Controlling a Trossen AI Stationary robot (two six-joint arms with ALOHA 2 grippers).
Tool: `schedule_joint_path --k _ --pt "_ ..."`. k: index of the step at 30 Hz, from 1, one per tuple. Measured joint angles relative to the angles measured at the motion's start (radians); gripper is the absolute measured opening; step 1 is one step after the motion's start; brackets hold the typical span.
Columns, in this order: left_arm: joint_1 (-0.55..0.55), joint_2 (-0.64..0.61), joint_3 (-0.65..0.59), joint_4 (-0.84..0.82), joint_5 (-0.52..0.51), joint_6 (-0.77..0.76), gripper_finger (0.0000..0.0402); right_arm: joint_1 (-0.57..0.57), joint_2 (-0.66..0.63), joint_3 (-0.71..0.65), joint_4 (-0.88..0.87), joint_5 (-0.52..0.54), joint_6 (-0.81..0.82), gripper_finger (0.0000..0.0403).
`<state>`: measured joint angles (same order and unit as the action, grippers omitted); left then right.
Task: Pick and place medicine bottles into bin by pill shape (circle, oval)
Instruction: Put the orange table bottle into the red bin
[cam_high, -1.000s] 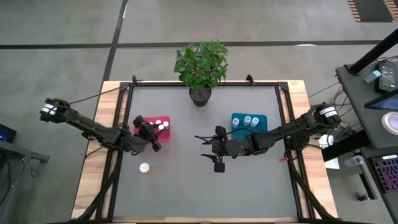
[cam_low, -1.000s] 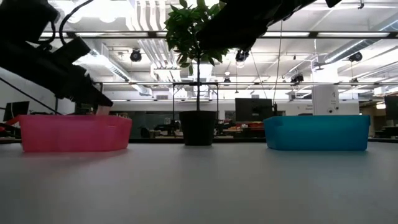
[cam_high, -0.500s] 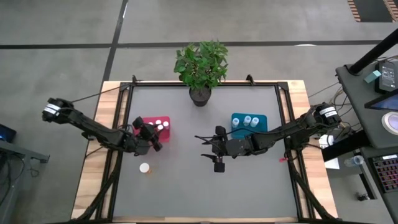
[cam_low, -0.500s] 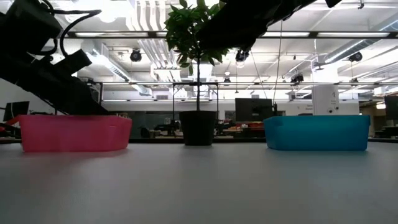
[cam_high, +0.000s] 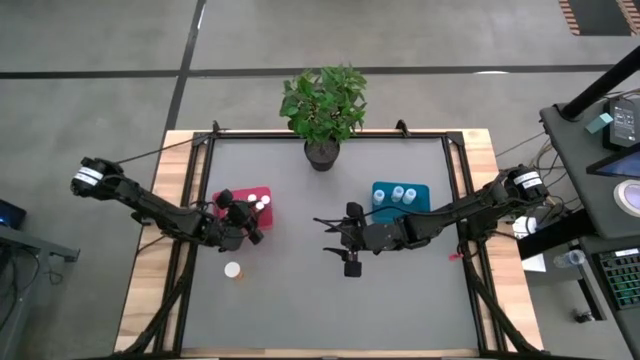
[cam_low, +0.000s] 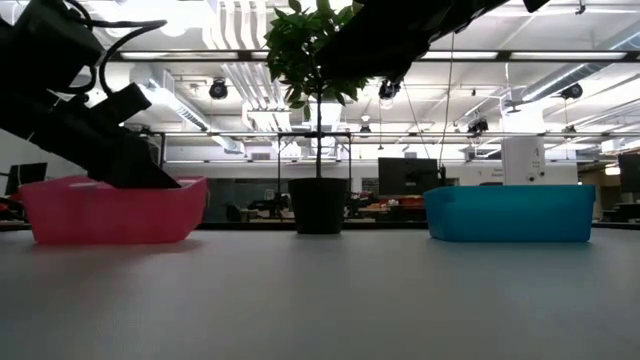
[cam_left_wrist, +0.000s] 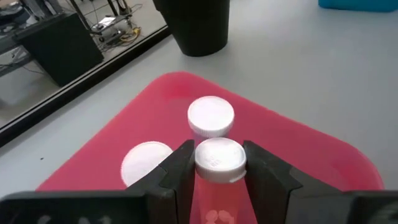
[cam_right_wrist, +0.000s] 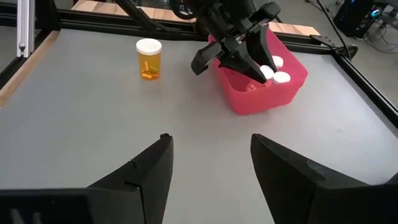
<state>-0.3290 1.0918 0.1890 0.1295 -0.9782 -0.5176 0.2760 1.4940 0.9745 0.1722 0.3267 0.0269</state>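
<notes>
Left gripper pinching white-capped bottle over red bin | right gripper spread, holding nothing | no legible labels

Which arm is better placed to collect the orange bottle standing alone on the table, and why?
Left, probably. The left gripper is nearer the orange bottle, but grips a bottle over the red bin. The right gripper is open.

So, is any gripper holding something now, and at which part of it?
The left gripper holds a bottle over the red bin, its fingers pressed on both sides just below the white cap. The right gripper is open and holds nothing.
</notes>
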Motion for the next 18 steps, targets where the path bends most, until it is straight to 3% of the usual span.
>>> schedule_joint_path --k 18 --pt "0.0 -0.104 0.014 0.002 0.002 0.096 0.0103 0.0 0.0 0.0 0.0 0.0 0.0 0.0203"
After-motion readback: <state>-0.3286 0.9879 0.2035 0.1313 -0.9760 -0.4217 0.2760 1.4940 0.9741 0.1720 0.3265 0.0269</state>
